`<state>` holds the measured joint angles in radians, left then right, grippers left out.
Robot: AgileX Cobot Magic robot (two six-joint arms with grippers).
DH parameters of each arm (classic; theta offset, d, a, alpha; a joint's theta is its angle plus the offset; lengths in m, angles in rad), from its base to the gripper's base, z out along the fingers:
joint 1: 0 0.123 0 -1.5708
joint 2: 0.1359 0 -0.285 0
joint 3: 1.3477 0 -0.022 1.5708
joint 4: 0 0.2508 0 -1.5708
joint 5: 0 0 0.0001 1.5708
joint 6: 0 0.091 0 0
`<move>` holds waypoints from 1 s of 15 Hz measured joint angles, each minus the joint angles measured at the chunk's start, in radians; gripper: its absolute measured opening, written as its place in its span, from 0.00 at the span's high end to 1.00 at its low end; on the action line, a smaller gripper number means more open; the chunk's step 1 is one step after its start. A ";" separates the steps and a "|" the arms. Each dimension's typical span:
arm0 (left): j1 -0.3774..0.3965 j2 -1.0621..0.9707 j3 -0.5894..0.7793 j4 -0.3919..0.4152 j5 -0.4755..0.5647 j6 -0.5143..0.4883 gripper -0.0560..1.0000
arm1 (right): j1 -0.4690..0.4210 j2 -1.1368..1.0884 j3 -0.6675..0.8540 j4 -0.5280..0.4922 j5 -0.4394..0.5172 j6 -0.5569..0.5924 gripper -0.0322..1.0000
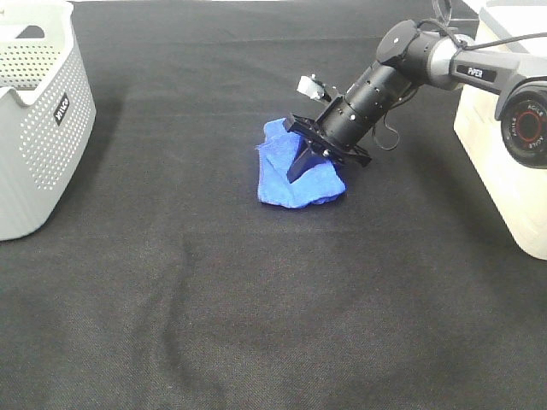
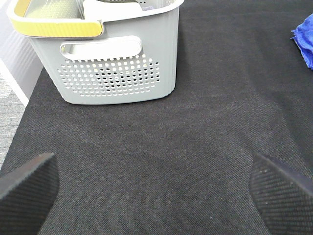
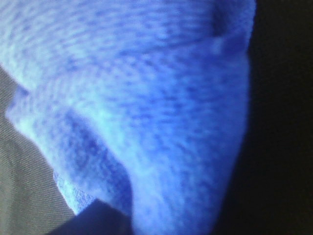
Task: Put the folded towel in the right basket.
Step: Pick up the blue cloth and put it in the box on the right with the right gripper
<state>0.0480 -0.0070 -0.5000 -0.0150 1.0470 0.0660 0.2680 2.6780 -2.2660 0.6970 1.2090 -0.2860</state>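
Observation:
The blue folded towel [image 1: 295, 186] lies bunched on the black table near the middle. My right gripper [image 1: 312, 166] reaches down into it from the right, and its jaws are closed into the cloth. The towel [image 3: 146, 98] fills the right wrist view, with one dark finger [image 3: 93, 220] at its edge. The right basket [image 1: 496, 179] is white and stands at the right edge, partly cut off. My left gripper [image 2: 156, 196] is open and empty over bare cloth. It does not show in the exterior view. A corner of the towel [image 2: 305, 41] shows in the left wrist view.
A grey perforated basket [image 1: 38, 128] stands at the far left. It also shows in the left wrist view [image 2: 117, 63], with a yellow-rimmed item inside. A joint of my right arm [image 1: 526, 124] sits in front of the right basket. The table's cloth [image 1: 256, 325] is black.

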 joint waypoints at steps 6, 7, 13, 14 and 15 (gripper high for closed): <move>0.000 0.000 0.000 0.000 0.000 0.000 0.01 | 0.011 -0.247 -0.032 -0.181 0.008 0.092 0.75; 0.000 0.000 0.000 0.000 0.000 0.000 0.01 | 0.011 -0.314 -0.032 -0.236 0.009 0.105 0.75; 0.000 0.000 0.000 0.000 0.000 0.000 0.01 | -0.007 -0.664 -0.034 -0.584 0.015 0.143 0.75; 0.000 0.000 0.000 0.000 0.000 0.000 0.01 | -0.043 -0.707 -0.034 -0.615 0.015 0.162 0.75; 0.000 0.000 0.000 0.000 0.000 0.000 0.01 | -0.100 -0.734 -0.035 -0.622 0.015 0.180 0.75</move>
<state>0.0480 -0.0070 -0.5000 -0.0150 1.0470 0.0660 0.1680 1.9440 -2.3010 0.0750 1.2240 -0.1060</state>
